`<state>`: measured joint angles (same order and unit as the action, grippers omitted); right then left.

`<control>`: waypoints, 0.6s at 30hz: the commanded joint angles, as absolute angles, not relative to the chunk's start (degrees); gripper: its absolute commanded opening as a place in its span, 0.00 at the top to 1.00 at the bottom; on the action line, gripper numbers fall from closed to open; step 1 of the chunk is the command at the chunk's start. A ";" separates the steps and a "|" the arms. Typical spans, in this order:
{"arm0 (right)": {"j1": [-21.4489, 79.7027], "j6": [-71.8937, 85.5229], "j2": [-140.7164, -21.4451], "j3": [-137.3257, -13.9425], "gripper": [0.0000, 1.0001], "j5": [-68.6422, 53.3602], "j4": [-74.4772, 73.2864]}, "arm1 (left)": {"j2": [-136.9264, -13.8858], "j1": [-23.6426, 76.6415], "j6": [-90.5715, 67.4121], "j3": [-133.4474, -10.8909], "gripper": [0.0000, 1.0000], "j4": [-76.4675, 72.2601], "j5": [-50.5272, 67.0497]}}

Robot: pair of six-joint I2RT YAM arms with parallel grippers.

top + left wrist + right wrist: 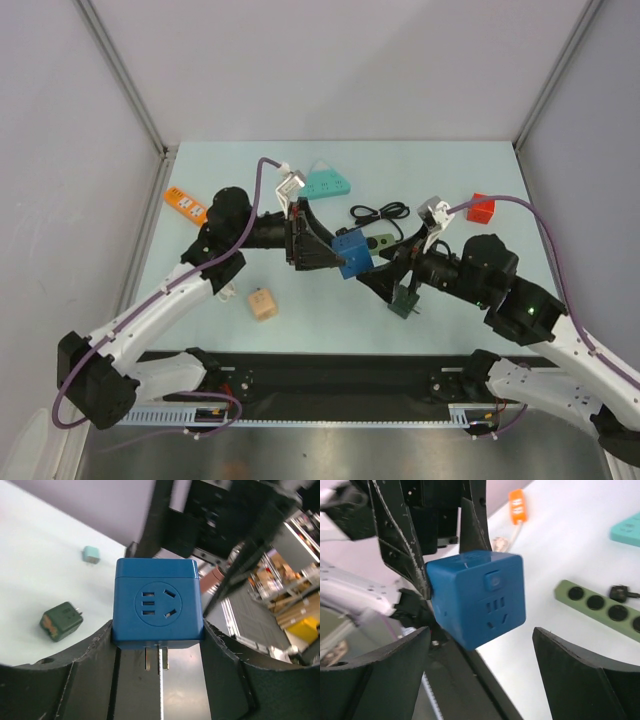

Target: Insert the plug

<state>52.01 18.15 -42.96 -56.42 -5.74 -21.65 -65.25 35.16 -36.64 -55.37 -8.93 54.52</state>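
My left gripper [335, 252] is shut on a blue cube socket adapter [352, 252] and holds it above the table's middle. In the left wrist view the cube [157, 602] sits between both fingers of the left gripper [157, 632], socket face up and two metal prongs pointing back toward the wrist. My right gripper [385, 268] is open and empty, just right of the cube. In the right wrist view the cube [477, 597] hangs ahead of the open right gripper [481, 642]. A dark green plug cube [405, 299] lies on the table under the right arm and also shows in the left wrist view [61, 621].
A teal power strip [330, 182], an orange strip [186, 204], a red block [481, 208], a green power strip [600, 602] with a black cable [380, 212] and a tan cube [263, 303] lie around. A small mint cube [91, 554] lies farther off.
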 commanded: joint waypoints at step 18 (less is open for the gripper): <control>45.26 26.19 -47.20 -58.10 0.16 -35.86 -8.44 | -60.29 38.06 -38.23 -52.12 1.00 -25.84 67.32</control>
<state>45.39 24.86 -47.09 -58.13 -32.36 -14.44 -61.47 37.39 -38.59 -51.83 -22.02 65.60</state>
